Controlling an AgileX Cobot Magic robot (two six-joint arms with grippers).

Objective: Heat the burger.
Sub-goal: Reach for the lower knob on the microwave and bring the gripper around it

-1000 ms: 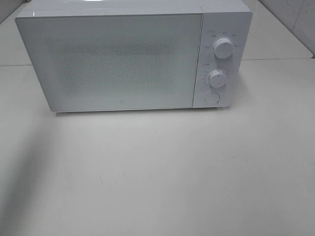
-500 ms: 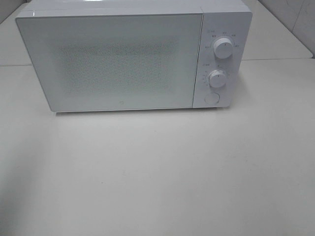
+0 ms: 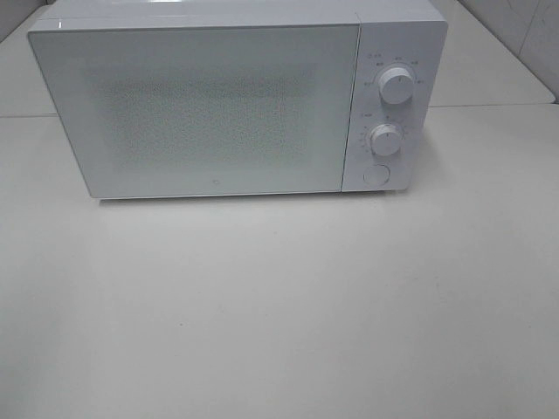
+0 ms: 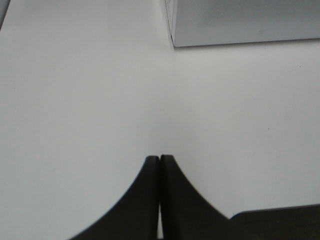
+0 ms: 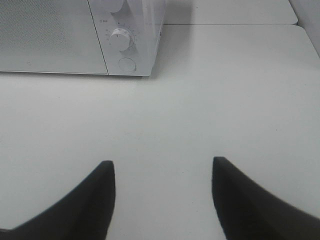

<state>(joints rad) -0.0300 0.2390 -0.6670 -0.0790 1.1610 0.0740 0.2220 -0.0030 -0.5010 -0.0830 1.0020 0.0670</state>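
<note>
The burger is out of view in every frame. A white microwave (image 3: 236, 100) stands at the back of the table with its door shut; its corner (image 4: 240, 22) shows in the left wrist view and its knob panel (image 5: 125, 42) in the right wrist view. My left gripper (image 4: 160, 160) is shut, its dark fingers pressed together over bare table, with nothing between them. My right gripper (image 5: 162, 167) is open and empty, well short of the microwave's knob side. Neither arm shows in the exterior high view.
Two round knobs (image 3: 396, 87) and a round button (image 3: 376, 175) sit on the microwave's right panel. The pale table (image 3: 279, 305) stretches in front of it. A table seam runs behind the microwave at the right (image 3: 498, 106).
A faint shadow at the table's left edge has faded away. The microwave has not moved.
</note>
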